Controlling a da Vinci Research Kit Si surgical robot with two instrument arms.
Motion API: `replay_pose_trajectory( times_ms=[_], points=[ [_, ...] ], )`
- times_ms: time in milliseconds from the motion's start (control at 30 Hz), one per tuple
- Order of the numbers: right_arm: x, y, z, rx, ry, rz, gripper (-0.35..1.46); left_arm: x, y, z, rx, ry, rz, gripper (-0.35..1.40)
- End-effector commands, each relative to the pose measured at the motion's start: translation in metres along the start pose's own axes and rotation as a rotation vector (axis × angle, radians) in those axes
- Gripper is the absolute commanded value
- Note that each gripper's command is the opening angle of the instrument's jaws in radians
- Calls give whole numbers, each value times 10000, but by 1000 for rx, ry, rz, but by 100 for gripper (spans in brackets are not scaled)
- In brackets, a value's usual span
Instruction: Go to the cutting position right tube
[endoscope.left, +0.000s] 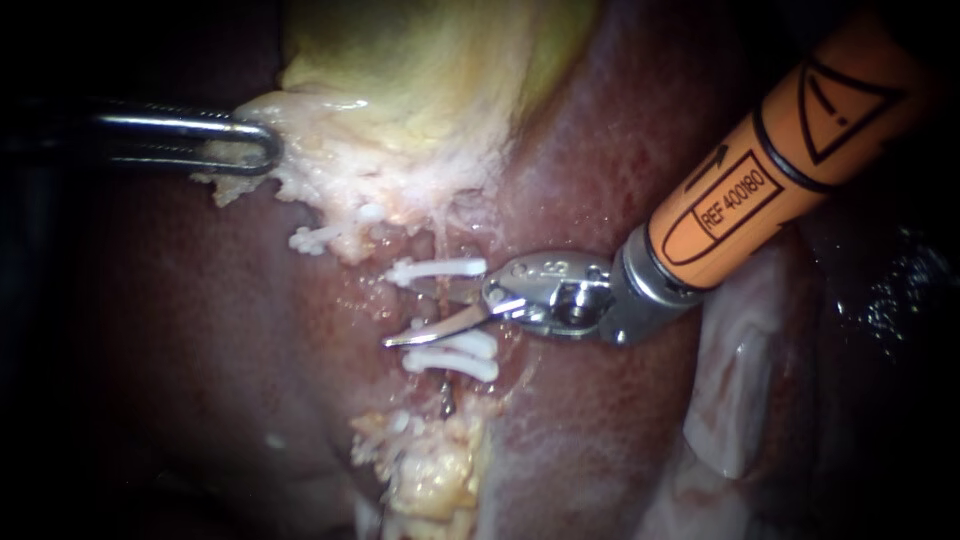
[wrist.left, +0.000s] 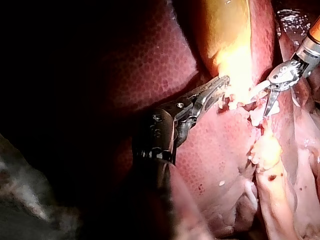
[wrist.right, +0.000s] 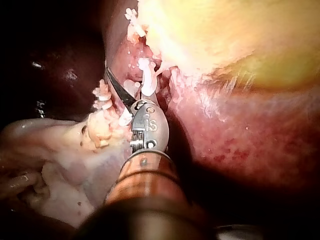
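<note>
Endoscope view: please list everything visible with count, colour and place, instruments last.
liver: one, dark red, fills the background.
gallbladder: one, yellow-green, top centre.
fatty tissue: pale patches, under the gallbladder and below the clips.
clips: at least four, white; one above the blades, two below, one further left.
tube: one, reddish, between the clips.
left instrument: one, silver, jaws shut on the fatty tissue at the gallbladder's edge.
right instrument: one, orange shaft, blades open at the tube, between the clips.
</note>
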Motion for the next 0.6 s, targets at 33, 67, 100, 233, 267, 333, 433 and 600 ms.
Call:
replay_pose_trajectory(
  times_ms=[33, 67, 100, 233, 267, 333, 433, 600],
  points=[
    [1, -2, -1, 8, 6, -3, 119, 0, 0, 0, 0, 0, 0, -35],
    [2, -3, 0, 14, 11, -5, 119, 0, 0, 0, 0, 0, 0, -35],
    [2, -4, 0, 22, 18, -7, 119, 0, 0, 1, 0, 0, 0, -35],
    [5, -9, 3, 50, 37, -15, 119, 0, 0, 1, 0, 0, 0, -35],
    [6, -11, 4, 54, 39, -15, 118, 0, 0, 1, 0, 0, 0, -35],
    [9, -14, 6, 63, 50, -17, 116, 0, 0, 1, 0, 0, 0, -35],
    [12, -16, 8, 72, 54, -18, 116, 1, 0, 2, 1, 0, 0, -35],
    [15, -18, 14, 75, 66, -18, 114, 1, 0, 2, 1, 0, 0, -35]
  ],
)
